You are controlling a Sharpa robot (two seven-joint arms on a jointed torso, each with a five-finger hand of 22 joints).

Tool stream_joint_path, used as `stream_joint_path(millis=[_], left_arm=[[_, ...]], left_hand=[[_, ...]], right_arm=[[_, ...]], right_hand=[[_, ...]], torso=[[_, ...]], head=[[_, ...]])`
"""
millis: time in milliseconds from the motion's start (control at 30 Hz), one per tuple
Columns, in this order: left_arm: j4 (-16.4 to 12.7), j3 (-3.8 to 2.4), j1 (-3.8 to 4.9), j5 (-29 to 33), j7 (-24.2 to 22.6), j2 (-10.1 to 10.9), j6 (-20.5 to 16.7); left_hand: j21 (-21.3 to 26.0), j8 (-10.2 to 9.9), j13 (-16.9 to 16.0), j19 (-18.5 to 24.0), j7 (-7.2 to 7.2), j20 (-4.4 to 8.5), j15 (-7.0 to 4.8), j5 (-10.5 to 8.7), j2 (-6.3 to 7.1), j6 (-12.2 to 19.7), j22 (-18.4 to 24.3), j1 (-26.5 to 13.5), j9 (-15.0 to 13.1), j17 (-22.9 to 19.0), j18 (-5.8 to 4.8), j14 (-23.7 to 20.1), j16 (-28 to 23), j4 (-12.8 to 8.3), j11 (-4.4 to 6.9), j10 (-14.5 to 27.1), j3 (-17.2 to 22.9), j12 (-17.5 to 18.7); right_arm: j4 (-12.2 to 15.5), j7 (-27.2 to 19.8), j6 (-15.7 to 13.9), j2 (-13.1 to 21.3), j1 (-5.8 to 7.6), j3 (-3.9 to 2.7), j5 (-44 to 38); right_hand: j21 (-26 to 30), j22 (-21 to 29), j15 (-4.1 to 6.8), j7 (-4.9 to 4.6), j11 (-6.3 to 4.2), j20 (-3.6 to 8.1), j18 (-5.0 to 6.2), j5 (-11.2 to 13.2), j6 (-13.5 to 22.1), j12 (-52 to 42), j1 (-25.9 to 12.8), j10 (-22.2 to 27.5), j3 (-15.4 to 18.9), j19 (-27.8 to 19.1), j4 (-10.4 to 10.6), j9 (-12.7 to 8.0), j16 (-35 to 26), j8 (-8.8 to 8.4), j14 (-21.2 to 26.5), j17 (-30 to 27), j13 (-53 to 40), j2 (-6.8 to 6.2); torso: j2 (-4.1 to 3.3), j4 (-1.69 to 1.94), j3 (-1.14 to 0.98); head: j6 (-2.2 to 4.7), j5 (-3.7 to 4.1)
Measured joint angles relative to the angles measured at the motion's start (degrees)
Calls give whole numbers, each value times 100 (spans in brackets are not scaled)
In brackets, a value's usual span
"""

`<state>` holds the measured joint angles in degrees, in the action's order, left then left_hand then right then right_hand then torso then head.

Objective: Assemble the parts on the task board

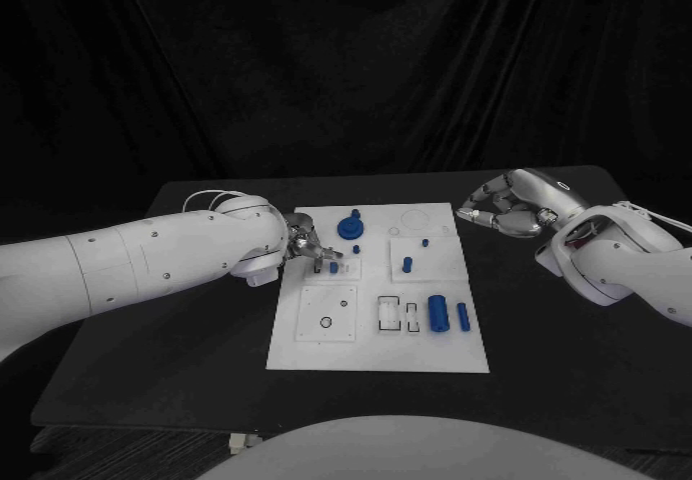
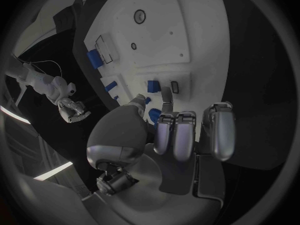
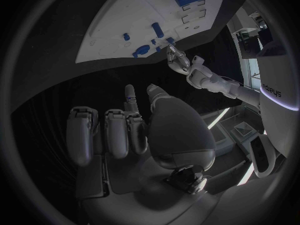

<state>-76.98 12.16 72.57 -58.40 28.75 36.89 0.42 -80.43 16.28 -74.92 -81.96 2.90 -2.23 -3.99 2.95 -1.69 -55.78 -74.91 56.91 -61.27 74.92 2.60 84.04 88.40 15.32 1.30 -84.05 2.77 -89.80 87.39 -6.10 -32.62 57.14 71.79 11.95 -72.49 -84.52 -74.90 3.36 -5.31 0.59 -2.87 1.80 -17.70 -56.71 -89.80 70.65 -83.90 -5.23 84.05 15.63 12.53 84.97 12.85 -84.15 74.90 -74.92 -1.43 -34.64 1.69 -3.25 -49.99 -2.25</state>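
left hand: your left hand (image 1: 300, 247) sits over the task board's (image 1: 378, 350) left-middle, fingers (image 2: 164, 105) reaching down at a small blue part (image 2: 154, 86); can't tell if it's gripped.
right hand: right hand (image 1: 508, 205) hovers off the board's far right edge, fingers curled, holding nothing; looks parked clear.
parts: big blue cylinder (image 1: 437, 313) near right, knob (image 1: 352, 228) at far middle.
writing: none readable on the board.
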Motion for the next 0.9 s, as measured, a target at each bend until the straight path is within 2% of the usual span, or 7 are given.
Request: stream_joint_path(millis=[167, 300, 533, 633, 900], left_arm=[[-268, 2, 15, -154, -71, 155, -252], [-364, 3, 16, -267, -122, 197, -362], [-356, 4, -51, -395, -193, 190, -462], [-345, 5, -87, -428, -211, 172, -471], [-291, 7, -143, -472, -216, 115, -455]], left_hand=[[0, 36, 0, -5, 38, -36, 21, 57, -48, 134, 0, 179, -96, 0, 0, -22, 0, -31, -29, 14, -31, 0], [0, 36, 0, -6, 38, -36, 21, 90, -48, 174, 0, 179, -103, 0, 0, -21, 0, -49, -29, 14, -13, 0], [40, 36, 1, 15, 38, -56, 42, 138, -78, 174, 0, 209, -103, 0, 1, 0, -17, -49, -29, 14, -14, 0], [92, 36, 0, 36, 78, -77, 42, 227, -115, 215, 0, 246, -80, 0, 0, 0, -55, -49, -48, -6, -14, 0], [176, -2, 1, 77, 79, -118, 42, 325, -120, 257, 0, 296, 11, -1, 1, 0, -103, -64, -68, 14, -30, 0]], right_arm=[[-1, 1, 2, 7, -11, 0, 1], [-3, 1, 3, 10, -27, 0, 1], [-10, 1, 10, 6, -59, 0, 4], [-14, 1, 14, 5, -63, 0, 8], [-30, 1, 25, -1, -72, 0, 16]], right_hand=[[0, -1, 0, -20, 0, 0, 0, 0, 21, 0, 0, 0, 17, 0, 17, 0, 0, 0, 0, 0, 0, 0], [0, -5, 0, -21, 0, 0, 0, 0, 21, 0, 0, 0, 17, 0, 17, -1, 0, 0, 0, 0, 0, 0], [0, -4, -21, -20, 0, 0, 0, -25, 21, 0, 0, 0, 33, 0, 33, -1, 0, 0, 21, 0, 1, 0], [0, -4, -21, -21, 0, 0, 0, -25, 21, 0, 0, 0, 33, 0, 33, -1, 0, 0, 21, 0, 1, 0], [0, -4, -21, -21, 0, 0, 0, -24, 21, 0, 0, 0, 33, 0, 33, -1, 0, 0, 21, 0, 1, 0]], torso=[[5, 0, 0], [12, 0, -1], [8, 0, -1], [3, 1, 0], [-4, 6, 5]], head=[[0, -6], [0, -23], [0, -40], [0, -38], [0, -34]])
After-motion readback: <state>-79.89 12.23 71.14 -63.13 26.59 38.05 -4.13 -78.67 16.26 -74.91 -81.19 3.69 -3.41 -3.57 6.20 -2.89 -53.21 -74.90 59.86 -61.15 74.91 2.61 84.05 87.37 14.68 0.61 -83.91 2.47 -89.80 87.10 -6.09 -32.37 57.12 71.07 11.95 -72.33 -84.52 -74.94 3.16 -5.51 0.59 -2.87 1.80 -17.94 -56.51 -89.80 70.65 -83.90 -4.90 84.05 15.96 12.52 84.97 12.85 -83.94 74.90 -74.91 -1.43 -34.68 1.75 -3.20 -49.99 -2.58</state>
